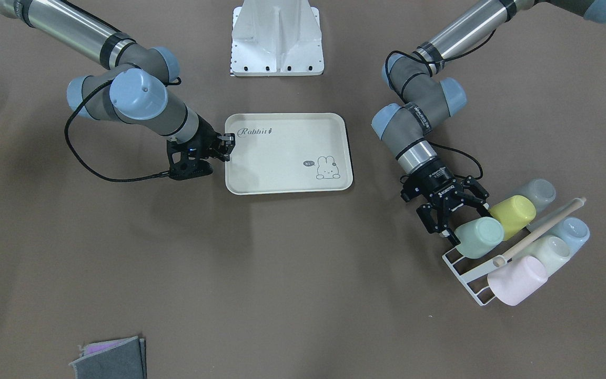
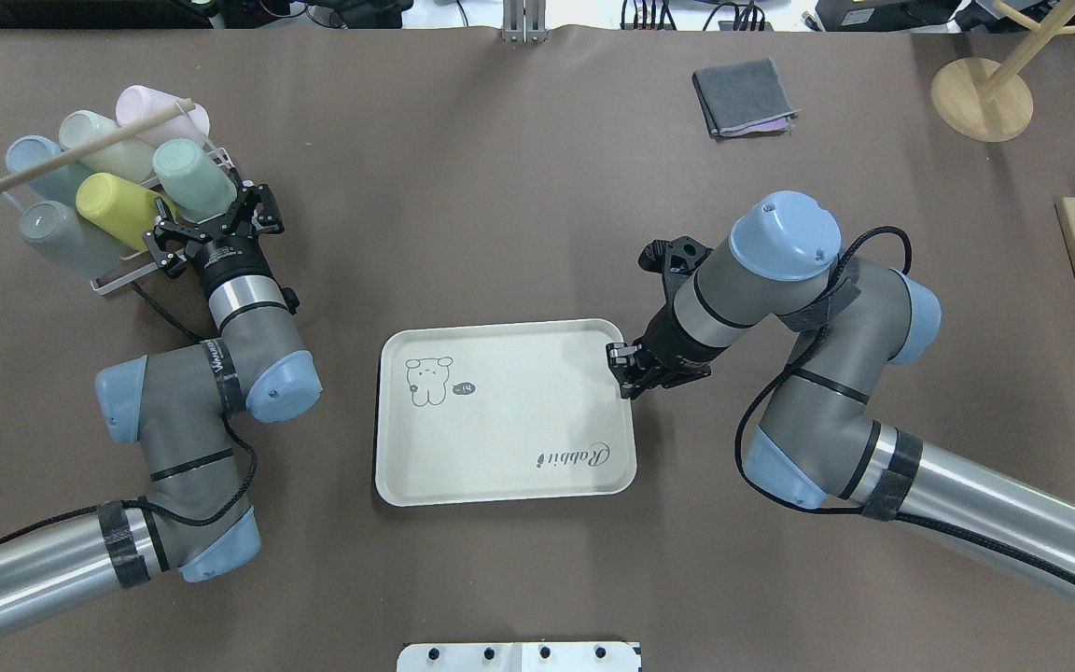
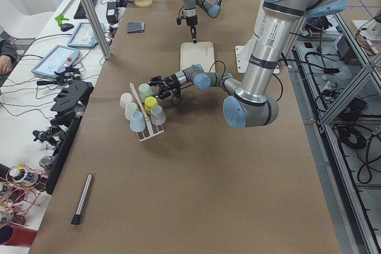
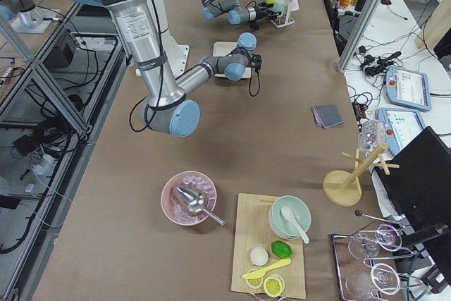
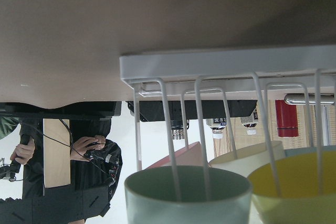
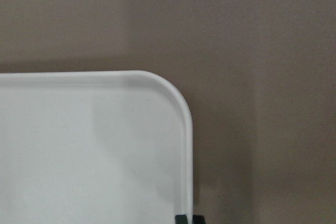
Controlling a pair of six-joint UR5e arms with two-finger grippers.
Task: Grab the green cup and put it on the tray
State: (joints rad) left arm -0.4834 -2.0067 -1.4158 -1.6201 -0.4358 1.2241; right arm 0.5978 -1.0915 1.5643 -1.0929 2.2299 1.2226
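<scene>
Brown table, overhead view: tray (image 2: 500,420) at centre, white rack (image 2: 118,280) at its 10 o'clock. Green cup (image 2: 194,179) sits tilted on rack, beside yellow cup (image 2: 118,205). Left gripper (image 2: 206,210) spread wide at cup's 6 o'clock, holding nothing. Right gripper (image 2: 626,371) looks pinched on tray rim, 2 o'clock corner. Cup probably light, stiff, slick plastic; take mid-wall, squeeze gently.

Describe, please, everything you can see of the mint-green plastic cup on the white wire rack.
The mint-green plastic cup is smooth, matte, handleless and slightly tapered. It lies tilted on the white wire rack, against the yellow-green cup. The open left gripper straddles one end; whether it touches is unclear. It is not on the cream tray.
</scene>
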